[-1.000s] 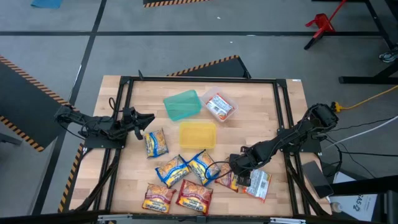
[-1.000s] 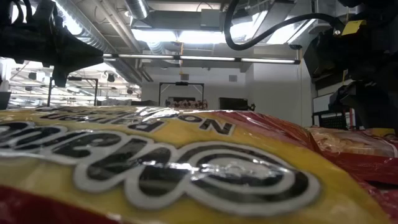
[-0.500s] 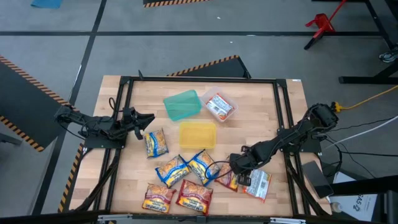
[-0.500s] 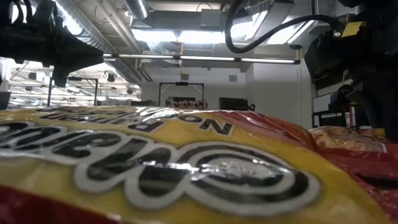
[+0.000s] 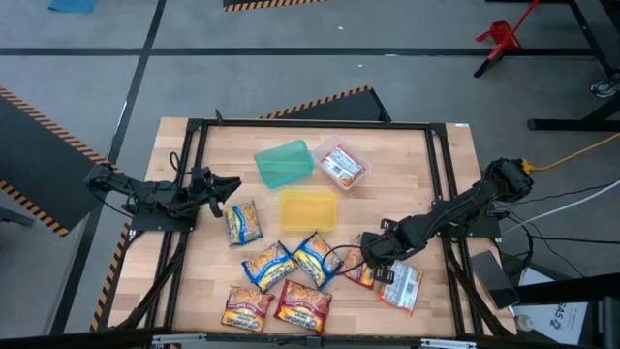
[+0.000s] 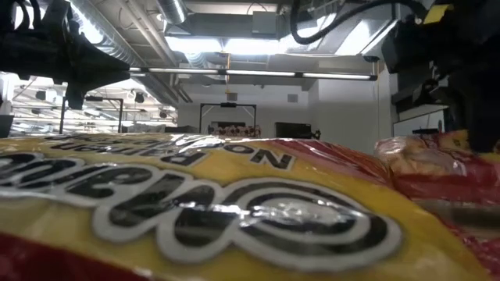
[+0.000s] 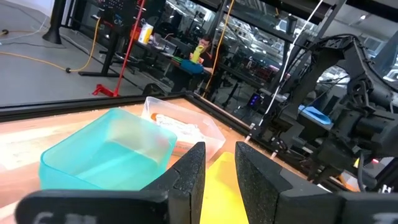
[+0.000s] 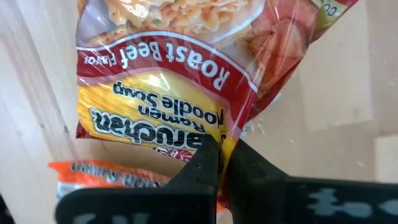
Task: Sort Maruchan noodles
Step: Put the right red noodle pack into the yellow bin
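Several Maruchan packets lie flat on the near half of the table: blue-and-yellow ones point(image 5: 242, 223) point(image 5: 267, 266) point(image 5: 316, 258), orange-red ones point(image 5: 246, 308) point(image 5: 303, 304) and a red-and-white one point(image 5: 402, 286). My right gripper point(image 5: 369, 262) is shut on a red "Roast Beef" packet point(image 8: 168, 81), which also shows in the high view point(image 5: 356, 275) and raised at the right of the low view point(image 6: 437, 168). My left gripper point(image 5: 229, 186) hovers at the table's left, slightly open and empty, with the teal container point(image 7: 106, 152) ahead of it. My right gripper pinches the red packet's end edge point(image 8: 219, 132) between its two fingers, at the end below the yellow Maruchan label. The fingers come from above, slanting in from the table's right. The held end is raised off the table and the packet tilts.
A teal container point(image 5: 284, 163), a yellow container point(image 5: 307, 209) and a clear container point(image 5: 341, 165) holding a packet stand at mid-table toward the far side. One packet point(image 6: 195, 203) lies right in front of the low camera. Bare wood shows at the far left and right.
My right gripper has gone up a little, and has now shut on the red packet. The packet's held end has lifted off the table, showing higher in the low view than before.
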You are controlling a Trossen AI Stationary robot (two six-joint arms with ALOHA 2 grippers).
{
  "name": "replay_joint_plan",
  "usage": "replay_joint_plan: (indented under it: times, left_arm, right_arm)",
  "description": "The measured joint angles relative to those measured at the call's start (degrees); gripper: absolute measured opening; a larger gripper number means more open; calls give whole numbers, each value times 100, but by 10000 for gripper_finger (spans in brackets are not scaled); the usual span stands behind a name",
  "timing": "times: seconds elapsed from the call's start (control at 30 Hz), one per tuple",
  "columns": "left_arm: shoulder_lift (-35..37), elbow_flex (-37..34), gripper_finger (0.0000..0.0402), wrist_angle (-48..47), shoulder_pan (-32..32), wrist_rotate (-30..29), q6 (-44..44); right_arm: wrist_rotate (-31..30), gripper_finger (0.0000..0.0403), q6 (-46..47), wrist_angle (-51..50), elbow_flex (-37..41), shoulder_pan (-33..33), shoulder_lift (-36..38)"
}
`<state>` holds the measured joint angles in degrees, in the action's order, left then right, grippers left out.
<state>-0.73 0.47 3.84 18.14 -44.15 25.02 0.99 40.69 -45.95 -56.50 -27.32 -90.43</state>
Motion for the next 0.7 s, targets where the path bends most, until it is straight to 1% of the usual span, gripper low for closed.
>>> replay_joint_plan:
  times: [0.1,0.3,0.37,0.43,0.57,0.63,0.7]
  left_arm:
    - [0,0,82,0,-1,-32,-4]
    - [0,0,82,0,0,-32,0]
    - [0,0,82,0,-1,-32,0]
    - [0,0,82,0,0,-32,23]
    - [0,0,82,0,1,-32,39]
    - [0,0,82,0,-1,-36,44]
    - [0,-1,82,0,0,-76,75]
  right_arm:
    - [48,0,-162,-228,-242,-1,2]
    - [-141,1,-745,-740,-951,82,10]
    - [-322,1,-956,-930,-1240,218,12]
    - [-637,1,-1211,-948,-1513,376,13]
    - [-1512,1,-1733,-471,-1958,791,22]
    - [-1797,1,-1821,48,-2051,1117,22]
    - [-1999,1,-1701,725,-2056,1417,19]
